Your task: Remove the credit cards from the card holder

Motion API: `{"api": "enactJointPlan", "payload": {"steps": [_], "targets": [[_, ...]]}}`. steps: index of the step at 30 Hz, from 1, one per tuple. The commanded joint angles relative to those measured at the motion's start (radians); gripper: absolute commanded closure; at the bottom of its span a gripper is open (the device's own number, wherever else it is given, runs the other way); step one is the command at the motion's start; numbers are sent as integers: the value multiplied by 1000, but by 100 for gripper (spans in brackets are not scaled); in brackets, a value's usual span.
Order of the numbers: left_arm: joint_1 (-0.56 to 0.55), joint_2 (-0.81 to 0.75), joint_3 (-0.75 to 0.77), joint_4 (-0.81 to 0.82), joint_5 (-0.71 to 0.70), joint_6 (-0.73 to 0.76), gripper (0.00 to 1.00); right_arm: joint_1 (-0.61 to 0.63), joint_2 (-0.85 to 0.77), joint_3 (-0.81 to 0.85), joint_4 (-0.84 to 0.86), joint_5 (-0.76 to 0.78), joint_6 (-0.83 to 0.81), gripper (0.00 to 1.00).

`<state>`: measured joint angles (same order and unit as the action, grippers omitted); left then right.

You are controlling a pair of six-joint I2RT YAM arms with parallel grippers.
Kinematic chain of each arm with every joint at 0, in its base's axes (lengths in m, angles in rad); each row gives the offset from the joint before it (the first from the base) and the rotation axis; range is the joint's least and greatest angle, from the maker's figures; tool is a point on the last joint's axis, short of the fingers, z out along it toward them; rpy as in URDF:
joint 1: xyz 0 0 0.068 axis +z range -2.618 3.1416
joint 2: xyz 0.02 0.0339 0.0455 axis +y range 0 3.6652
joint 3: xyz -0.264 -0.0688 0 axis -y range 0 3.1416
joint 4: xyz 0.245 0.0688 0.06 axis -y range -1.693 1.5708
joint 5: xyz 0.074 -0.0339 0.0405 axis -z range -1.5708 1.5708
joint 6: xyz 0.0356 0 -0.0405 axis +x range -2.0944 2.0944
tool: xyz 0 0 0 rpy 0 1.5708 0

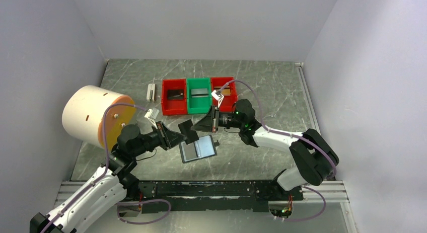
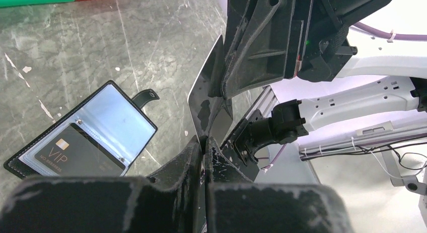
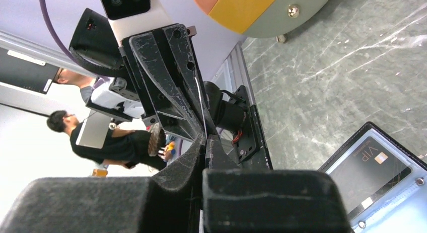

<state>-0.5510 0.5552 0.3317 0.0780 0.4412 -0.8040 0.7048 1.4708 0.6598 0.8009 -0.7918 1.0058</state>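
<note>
Found the left gripper [image 2: 204, 142] clenched on the lower corner of a dark card [image 2: 205, 104], held on edge in the air above the table [image 1: 262, 87]. Found the right gripper [image 3: 205, 138] clamped on the same card from the opposite side, so two grips on one card. Located the card holder [image 1: 198, 148] lying open just below, near the middle of the table's near edge, with a VIP card [image 2: 75, 153] seated in its glossy pocket.

Judged the cards light, thin and stiff, with slick faces. Judged a pinch across the faces at a free edge or corner best: a pull along the pocket should slide a card out, while a twist could bend it. Judged the card holder light enough to drag along with a card — likely in need of pinning.

Noted three bins [image 1: 199, 110] toward the far edge, well apart from the card holder, with open table between. Noted a cream drum [image 1: 90, 114] at the left edge, likely limiting left-arm swing.
</note>
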Motion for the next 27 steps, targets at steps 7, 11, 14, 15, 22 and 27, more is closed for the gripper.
{"api": "enactJointPlan", "payload": {"steps": [7, 11, 14, 15, 22, 27], "targets": [[23, -9, 36, -49, -48, 6, 60, 1, -39, -6, -47, -10, -51, 100], [25, -44, 53, -118, -121, 6, 31, 0, -54, 10, -132, 32, -109, 100], [25, -81, 76, -201, -213, 10, 21, 1, -69, 31, -233, 88, -173, 100], [25, -94, 85, -230, -243, 11, 19, 0, -74, 37, -266, 112, -196, 100], [25, -114, 195, -476, -476, 46, 10, 1, -112, 76, -453, 291, -364, 100], [25, -95, 299, -658, -665, 90, 0, 22, -125, 139, -558, 430, -553, 100]]}}
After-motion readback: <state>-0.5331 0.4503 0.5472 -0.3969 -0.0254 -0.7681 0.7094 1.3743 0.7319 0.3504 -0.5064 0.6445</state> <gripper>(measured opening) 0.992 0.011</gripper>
